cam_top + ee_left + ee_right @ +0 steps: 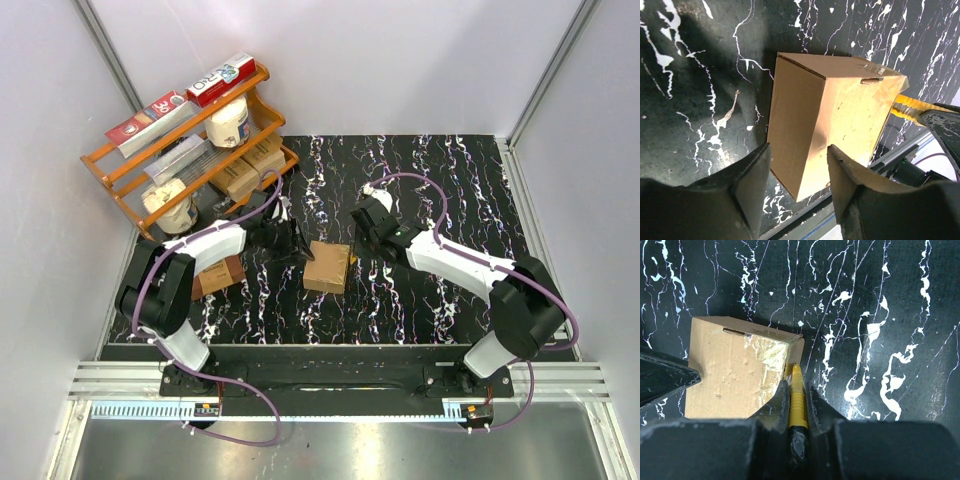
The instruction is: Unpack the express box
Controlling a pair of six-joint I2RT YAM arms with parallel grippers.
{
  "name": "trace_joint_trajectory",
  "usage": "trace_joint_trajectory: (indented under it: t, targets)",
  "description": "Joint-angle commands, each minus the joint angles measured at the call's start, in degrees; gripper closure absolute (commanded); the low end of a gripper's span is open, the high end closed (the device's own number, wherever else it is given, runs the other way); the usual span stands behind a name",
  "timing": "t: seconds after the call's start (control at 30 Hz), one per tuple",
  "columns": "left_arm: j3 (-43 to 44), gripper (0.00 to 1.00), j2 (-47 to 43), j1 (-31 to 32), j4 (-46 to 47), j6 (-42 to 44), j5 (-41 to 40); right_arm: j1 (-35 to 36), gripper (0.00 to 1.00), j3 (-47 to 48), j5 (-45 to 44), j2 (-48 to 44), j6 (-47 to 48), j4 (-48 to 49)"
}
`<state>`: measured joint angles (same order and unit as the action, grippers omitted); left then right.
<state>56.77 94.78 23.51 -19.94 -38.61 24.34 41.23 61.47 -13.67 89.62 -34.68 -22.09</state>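
Observation:
The express box, a small light-brown carton with clear tape on its flaps, sits on the black marbled table near the middle. My left gripper hangs at its left side. In the left wrist view its jaws stand open astride the box's near corner, with gaps on both sides. My right gripper is at the box's right side, shut on a yellow utility knife. The knife tip rests against the taped edge of the box. The knife also shows past the box in the left wrist view.
An orange wooden rack at the back left holds toothpaste cartons, jars and flat tan cartons. A darker brown box lies beside the left arm. White walls close in the table on three sides.

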Motion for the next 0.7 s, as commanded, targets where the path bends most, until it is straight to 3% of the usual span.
trace_joint_trajectory:
  t: [0.0,0.27,0.67]
  targets:
    - [-0.4,0.52,0.8,-0.1,3.7,0.0,4.8,-0.4,1.0,1.7,1.7,-2.3,1.0,2.1]
    - [-1.3,0.68,1.6,-0.1,4.6,-0.7,6.0,-0.4,1.0,3.2,3.9,-3.9,0.4,1.8]
    - [-4.2,0.74,1.7,-1.1,11.3,-2.8,12.0,-0.4,1.0,7.0,6.1,-7.0,0.7,0.6]
